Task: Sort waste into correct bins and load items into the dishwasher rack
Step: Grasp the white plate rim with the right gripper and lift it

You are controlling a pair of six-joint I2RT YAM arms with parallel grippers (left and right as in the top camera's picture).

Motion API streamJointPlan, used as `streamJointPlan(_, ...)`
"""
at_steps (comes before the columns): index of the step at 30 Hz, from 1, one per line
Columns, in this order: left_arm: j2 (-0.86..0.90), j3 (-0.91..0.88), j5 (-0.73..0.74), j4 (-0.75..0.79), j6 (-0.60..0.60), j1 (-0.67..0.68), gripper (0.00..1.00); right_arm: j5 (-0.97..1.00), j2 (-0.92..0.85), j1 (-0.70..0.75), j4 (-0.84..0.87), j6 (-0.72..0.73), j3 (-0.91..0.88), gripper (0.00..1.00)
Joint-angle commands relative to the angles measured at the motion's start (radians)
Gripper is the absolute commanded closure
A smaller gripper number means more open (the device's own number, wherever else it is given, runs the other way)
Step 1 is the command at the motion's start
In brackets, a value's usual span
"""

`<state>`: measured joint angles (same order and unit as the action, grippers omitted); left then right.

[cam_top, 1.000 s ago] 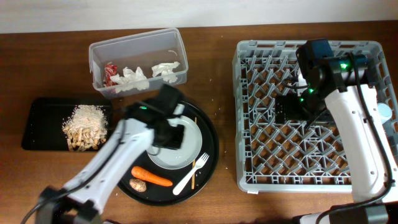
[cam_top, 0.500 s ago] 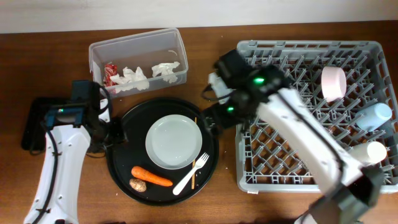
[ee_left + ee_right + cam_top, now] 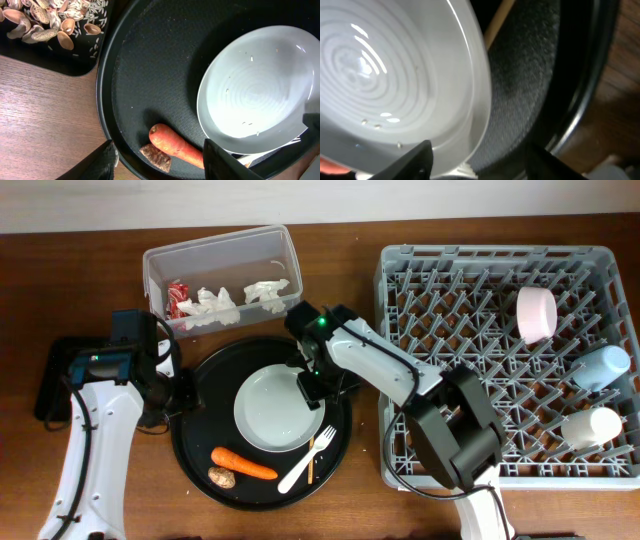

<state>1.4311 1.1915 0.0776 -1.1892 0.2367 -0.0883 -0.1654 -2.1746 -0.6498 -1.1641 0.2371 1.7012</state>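
A white plate (image 3: 275, 412) lies on the round black tray (image 3: 205, 425) with a carrot (image 3: 243, 464), a brown scrap (image 3: 221, 476), a white fork (image 3: 305, 462) and a wooden stick (image 3: 313, 452). My right gripper (image 3: 312, 386) is open, its fingers straddling the plate's right rim (image 3: 470, 75), as the right wrist view (image 3: 480, 162) shows. My left gripper (image 3: 184, 393) is open and empty at the tray's left edge. In the left wrist view (image 3: 162, 165) it is over the carrot (image 3: 175, 147) and the scrap (image 3: 156, 158), beside the plate (image 3: 255, 90).
A clear bin (image 3: 222, 280) holds tissues and a red wrapper. A black rectangular tray (image 3: 62, 380) holds peanut shells (image 3: 45, 20). The grey dishwasher rack (image 3: 390, 360) at right holds a pink cup (image 3: 536, 313), a blue cup (image 3: 603, 365) and a white cup (image 3: 590, 425).
My right arm swung from the rack over to the plate's right rim. My left arm left the plate and moved to the tray's left edge, where it now stays.
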Motion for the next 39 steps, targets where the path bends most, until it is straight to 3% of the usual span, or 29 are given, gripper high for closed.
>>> streamJointPlan(1,-0.010,0.015,0.004,-0.001,0.006,-0.005,0.45,-0.016,-0.037,-0.006,0.013,0.008,-0.002,0.50)
streamJointPlan(6,-0.010,0.015,0.004,-0.002,0.006,-0.005,0.44,-0.015,-0.043,-0.006,0.044,0.021,-0.010,0.73)
streamJointPlan(8,-0.010,0.015,0.004,-0.002,0.006,-0.005,0.44,-0.015,-0.043,-0.006,0.050,0.035,-0.010,0.89)
streamJointPlan(11,-0.010,0.014,0.004,-0.002,0.005,-0.005,0.44,-0.015,-0.043,-0.006,0.059,0.055,-0.010,0.96)
streamJointPlan(21,-0.010,0.014,0.004,-0.002,0.006,-0.005,0.44,-0.015,-0.043,-0.006,0.135,0.095,-0.088,0.89)
streamJointPlan(24,-0.010,0.014,0.004,-0.002,0.006,-0.005,0.44,-0.015,-0.043,-0.006,0.140,0.094,-0.100,0.90)
streamJointPlan(25,-0.010,0.014,0.004,-0.002,0.006,-0.005,0.44,-0.015,-0.043,-0.005,0.140,0.094,-0.098,0.96)
streamJointPlan(30,-0.010,0.014,0.004,-0.002,0.005,-0.005,0.44,0.005,-0.018,-0.003,0.078,0.094,-0.023,0.96)
streamJointPlan(39,-0.010,0.014,0.004,-0.002,0.006,-0.005,0.44,0.457,0.268,0.066,-0.179,0.094,0.311,0.96)
